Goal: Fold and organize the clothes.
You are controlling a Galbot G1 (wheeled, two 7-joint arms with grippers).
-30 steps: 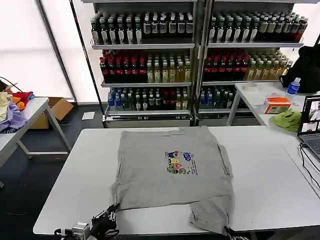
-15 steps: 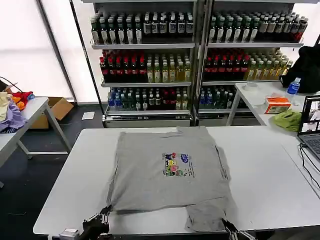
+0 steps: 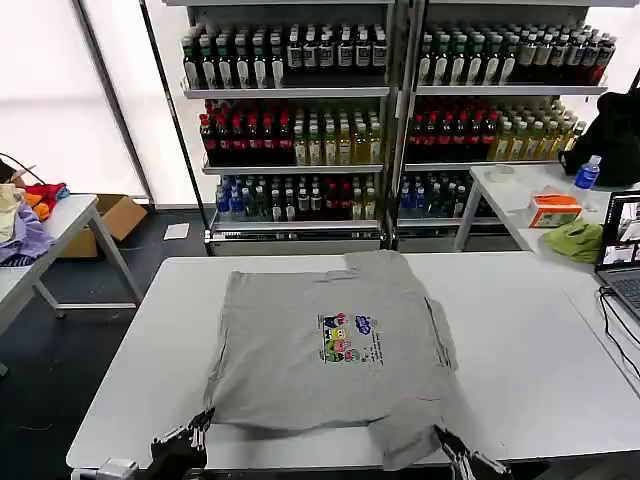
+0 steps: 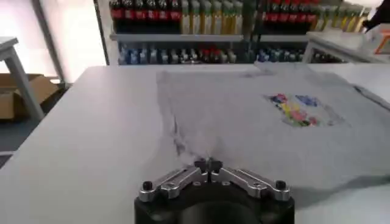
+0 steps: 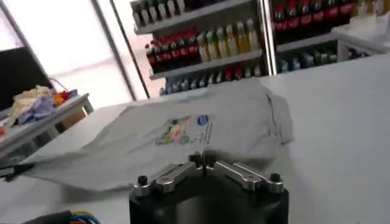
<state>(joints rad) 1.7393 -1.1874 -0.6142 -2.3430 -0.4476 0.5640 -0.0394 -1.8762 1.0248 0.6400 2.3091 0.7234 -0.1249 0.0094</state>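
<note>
A light grey short-sleeved shirt [image 3: 320,340] with a small multicoloured chest print lies print up on the white table [image 3: 130,330], its near edge lifted. One sleeve is bunched at the near right edge. My left gripper [image 3: 203,418] is at the shirt's near left corner, shut on the fabric edge; the left wrist view has its tips [image 4: 208,163] pinched together on the shirt [image 4: 256,122]. At the near right, my right gripper [image 3: 440,436] is shut on the bunched cloth. In the right wrist view that gripper [image 5: 201,159] meets the shirt [image 5: 183,134].
Shelves of bottles [image 3: 300,120] stand behind the table. A side table on the left holds coloured garments [image 3: 22,228]. To the right are a lime-green cloth [image 3: 577,240], an orange box [image 3: 553,210] and a laptop [image 3: 622,250]. Bare tabletop flanks the shirt.
The shirt has slid toward the near edge and to the left, both grippers lifting its near edge. The bunched sleeve now hangs nearer the table's front edge.
</note>
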